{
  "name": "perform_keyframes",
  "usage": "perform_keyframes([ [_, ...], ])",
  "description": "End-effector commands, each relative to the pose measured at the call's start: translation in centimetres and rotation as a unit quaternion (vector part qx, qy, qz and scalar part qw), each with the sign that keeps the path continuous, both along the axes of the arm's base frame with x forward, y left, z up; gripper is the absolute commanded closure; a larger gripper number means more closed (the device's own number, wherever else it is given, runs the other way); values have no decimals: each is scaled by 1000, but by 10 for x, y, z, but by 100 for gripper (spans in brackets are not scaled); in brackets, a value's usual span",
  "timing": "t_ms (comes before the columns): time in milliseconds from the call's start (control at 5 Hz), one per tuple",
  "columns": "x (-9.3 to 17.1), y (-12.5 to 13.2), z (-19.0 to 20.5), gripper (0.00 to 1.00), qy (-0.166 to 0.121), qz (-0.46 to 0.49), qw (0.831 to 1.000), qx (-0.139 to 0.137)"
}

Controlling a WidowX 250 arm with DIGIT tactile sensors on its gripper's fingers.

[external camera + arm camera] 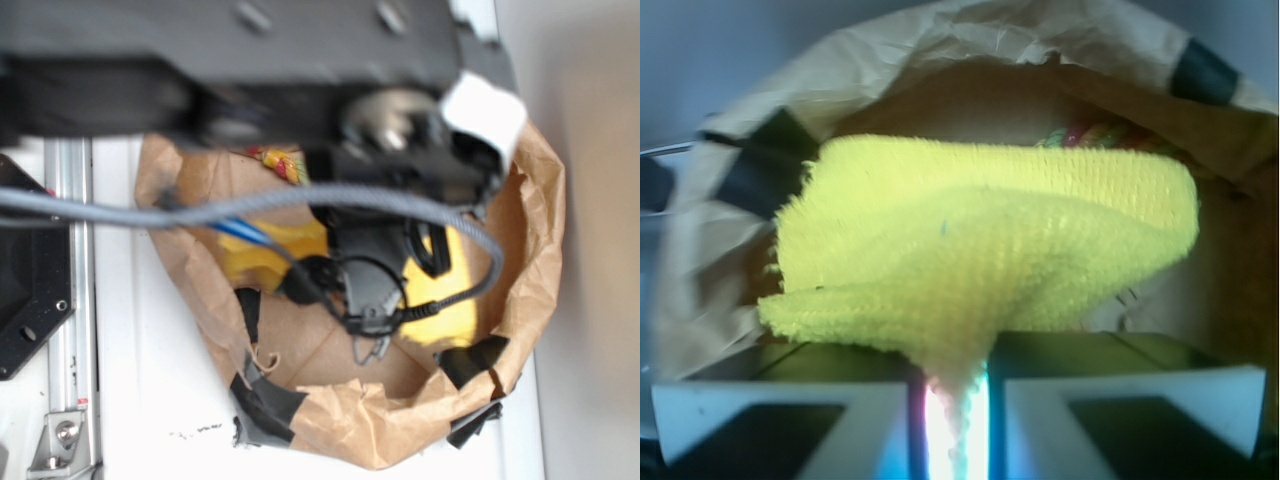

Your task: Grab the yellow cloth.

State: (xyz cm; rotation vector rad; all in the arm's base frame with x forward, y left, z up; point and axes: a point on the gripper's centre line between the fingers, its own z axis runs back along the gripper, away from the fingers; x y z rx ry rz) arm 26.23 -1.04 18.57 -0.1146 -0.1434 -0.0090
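Note:
The yellow cloth [990,240] fills the wrist view as a folded, fuzzy lemon-yellow rag inside a brown paper bag. A fold of it is drawn down into the narrow gap between my two white-faced jaws, so my gripper [952,405] is shut on it. In the exterior view the blurred black arm hides most of the cloth [270,252]; yellow patches show on either side of the gripper [368,345], which reaches down into the bag.
The crumpled brown paper bag [540,230] with black tape patches surrounds the cloth, its rim [940,40] standing high around it. A braided red-green-yellow rope [280,163] lies at the bag's back, behind the cloth [1092,134]. A metal rail [70,250] and a black plate [25,280] stand left.

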Motion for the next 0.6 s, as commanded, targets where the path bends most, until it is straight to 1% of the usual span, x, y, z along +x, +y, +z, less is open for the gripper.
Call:
perform_keyframes([
  [0,-9,4,74,100,-61,-9,997,43],
  [200,-1,8,73,100,-7,11,998,65],
  [400,-1,6,69,100,4,21,997,76],
])
